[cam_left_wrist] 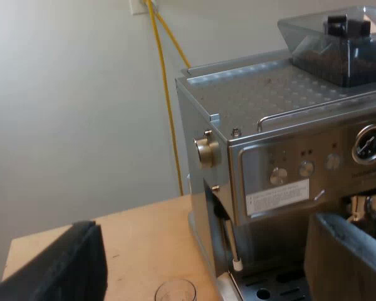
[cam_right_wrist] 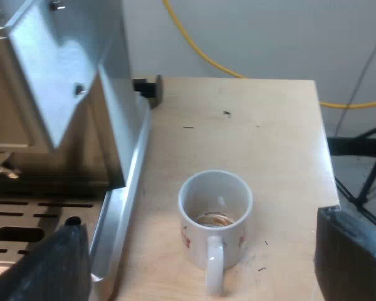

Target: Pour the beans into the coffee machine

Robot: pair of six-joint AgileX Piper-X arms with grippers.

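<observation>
Beans (cam_left_wrist: 339, 64) in hopper (cam_left_wrist: 301, 28) | measuring glass (cam_left_wrist: 175, 291) by machine (cam_left_wrist: 238, 100) | mug (cam_right_wrist: 214, 200) upright

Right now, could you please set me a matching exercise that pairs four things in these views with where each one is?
Things
1. bean hopper
2. mug
3. measuring glass
4. round knob

Places
A. upright on the table, beside the drip tray
B. on the espresso machine, on its side panel
C. on the machine's top, holding dark beans
D. on the table, near the steam wand

Pairs: 1-C, 2-A, 3-D, 4-B
</observation>
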